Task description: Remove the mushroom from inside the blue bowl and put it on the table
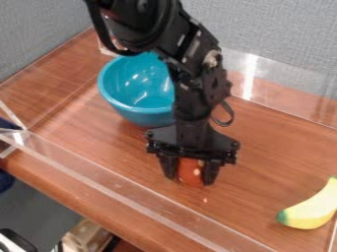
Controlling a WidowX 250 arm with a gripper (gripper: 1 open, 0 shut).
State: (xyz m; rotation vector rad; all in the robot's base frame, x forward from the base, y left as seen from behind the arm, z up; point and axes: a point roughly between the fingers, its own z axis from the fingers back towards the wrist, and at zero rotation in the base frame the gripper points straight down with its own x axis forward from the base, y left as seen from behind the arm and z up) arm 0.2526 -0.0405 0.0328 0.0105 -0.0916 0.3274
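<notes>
- Pointing straight down, the gripper (192, 175) is hanging low over the table (263, 138), its black fingers (171, 168) standing a little apart on either side of the mushroom (194, 177).
- Whether the fingers are pressing on the mushroom or only flanking it, I cannot tell; its reddish cap is showing between them, down at the tabletop.
- Behind and to the left, the bowl (136, 87) is sitting on the wood, partly covered by the arm (171, 49) that is crossing in front of its right rim.
- Near the lower right corner, a banana (308, 207) is lying well apart from the gripper.
- Clear acrylic walls (93, 165) are running along the near edge and the far side, the near one standing between the camera and the gripper.
</notes>
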